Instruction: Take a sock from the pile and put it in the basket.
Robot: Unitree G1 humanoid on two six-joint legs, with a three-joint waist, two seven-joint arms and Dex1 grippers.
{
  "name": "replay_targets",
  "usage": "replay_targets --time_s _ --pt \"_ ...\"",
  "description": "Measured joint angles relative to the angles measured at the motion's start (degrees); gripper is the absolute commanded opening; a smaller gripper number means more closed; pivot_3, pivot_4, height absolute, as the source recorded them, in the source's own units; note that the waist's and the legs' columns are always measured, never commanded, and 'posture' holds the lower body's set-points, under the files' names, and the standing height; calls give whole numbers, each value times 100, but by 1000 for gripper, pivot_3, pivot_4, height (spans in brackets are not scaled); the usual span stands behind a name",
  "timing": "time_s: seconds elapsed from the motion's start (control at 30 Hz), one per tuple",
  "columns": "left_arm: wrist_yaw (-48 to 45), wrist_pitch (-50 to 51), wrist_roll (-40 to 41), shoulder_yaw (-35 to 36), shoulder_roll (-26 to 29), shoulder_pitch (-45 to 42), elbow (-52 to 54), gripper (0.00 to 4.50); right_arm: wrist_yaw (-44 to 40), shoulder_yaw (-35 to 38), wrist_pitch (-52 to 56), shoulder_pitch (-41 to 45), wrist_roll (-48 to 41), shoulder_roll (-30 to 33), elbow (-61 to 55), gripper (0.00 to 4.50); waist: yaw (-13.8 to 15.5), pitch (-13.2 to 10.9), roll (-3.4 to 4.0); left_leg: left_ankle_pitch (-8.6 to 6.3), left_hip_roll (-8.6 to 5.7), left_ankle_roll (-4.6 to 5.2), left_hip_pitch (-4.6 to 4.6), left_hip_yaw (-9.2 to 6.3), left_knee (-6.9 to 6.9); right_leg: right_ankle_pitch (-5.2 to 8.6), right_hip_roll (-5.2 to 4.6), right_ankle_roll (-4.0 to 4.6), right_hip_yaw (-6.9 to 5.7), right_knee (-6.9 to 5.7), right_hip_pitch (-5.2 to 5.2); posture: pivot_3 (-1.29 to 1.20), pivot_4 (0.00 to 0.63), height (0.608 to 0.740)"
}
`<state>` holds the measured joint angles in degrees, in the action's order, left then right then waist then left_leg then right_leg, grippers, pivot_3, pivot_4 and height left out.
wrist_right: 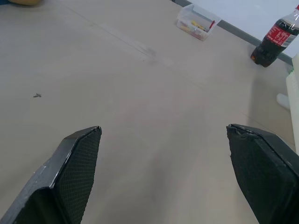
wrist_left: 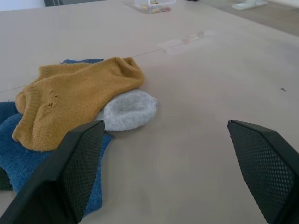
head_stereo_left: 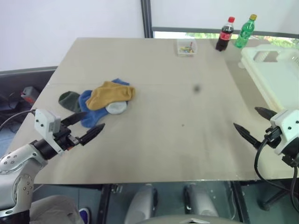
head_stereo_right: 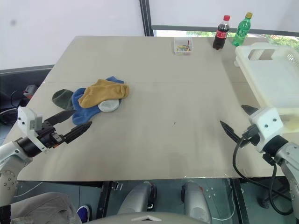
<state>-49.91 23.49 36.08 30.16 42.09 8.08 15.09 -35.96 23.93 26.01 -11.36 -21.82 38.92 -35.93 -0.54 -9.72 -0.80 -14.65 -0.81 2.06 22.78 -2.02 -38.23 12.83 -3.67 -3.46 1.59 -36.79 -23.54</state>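
Pile [head_stereo_left: 100, 100] untouched; basket [head_stereo_left: 275, 74] apart

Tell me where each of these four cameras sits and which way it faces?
Left eye, right eye: on the head, looking down over the table; both arms show.
Left wrist: looks along the open left pincer at the sock pile.
Right wrist: along the open right pincer over bare table toward the cola bottle.
Shared: both wrist views catch the clear box.
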Motion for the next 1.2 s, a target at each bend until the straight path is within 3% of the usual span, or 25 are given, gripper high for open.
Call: replay_targets --time_s 0.47,0.8,1.03,1.2 --pt "493 23 -25 -318 -310 -133 90 4500 -112 -358 0 449 -59 15 34 4451 -7 0 0 0 0 0 0 0 0 -1 0 0 1 -1 0 0 150 740" --pt "2291 456 -764 -479 -719 -818 96 4500 -61 -1265 -79 1028 158 -71 91 4451 8 0 -2 0 -3 0 0 -4 -3 -16 3 -25 -3 -2 1 0 150 740" --pt "2510 542 -1370 -1361 -704 -1535 9 4500 67 -1811 -141 1264 381 -257 87 4451 17 -1 -5 0 -7 -1 1 -5 -3 -16 3 -25 -3 -3 0 0 150 740" --pt "3389 1299 -2365 -2418 -813 -2427 36 4500 122 -1949 -199 1295 497 -311 82 4451 40 -2 -7 1 -13 0 2 -9 -3 -17 5 -26 -4 -4 1 0 150 740"
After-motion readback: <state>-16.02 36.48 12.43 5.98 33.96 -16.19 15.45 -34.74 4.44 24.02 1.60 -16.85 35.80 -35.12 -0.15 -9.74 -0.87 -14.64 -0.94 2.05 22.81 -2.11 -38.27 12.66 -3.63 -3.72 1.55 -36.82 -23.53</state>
